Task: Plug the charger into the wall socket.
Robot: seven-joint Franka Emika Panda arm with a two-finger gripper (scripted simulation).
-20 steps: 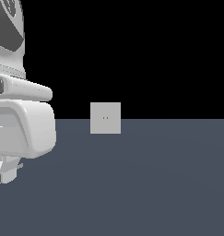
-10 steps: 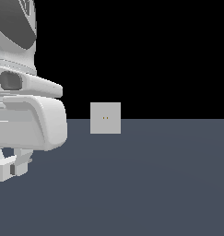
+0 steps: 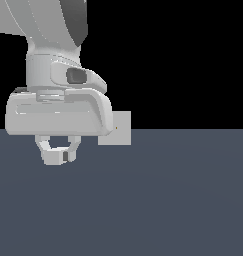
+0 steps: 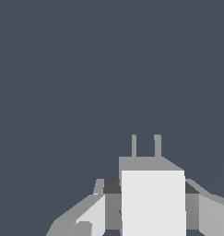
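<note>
Two prongs jut from the charger (image 4: 152, 198), clamped in the gripper (image 3: 57, 156); the socket (image 3: 121, 128) stands beyond it, toward the exterior view's right, partly hidden.

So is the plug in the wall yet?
Not yet. The tool has the charger pinched between its fingers, so grabbing looks done. The prongs stick out into open air. The wall socket stands apart, partly behind the arm. Lining up and pushing in remain.

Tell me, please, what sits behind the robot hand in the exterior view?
The wall socket: its exterior-view right part and one tiny hole show. The hand hides the rest.
</note>
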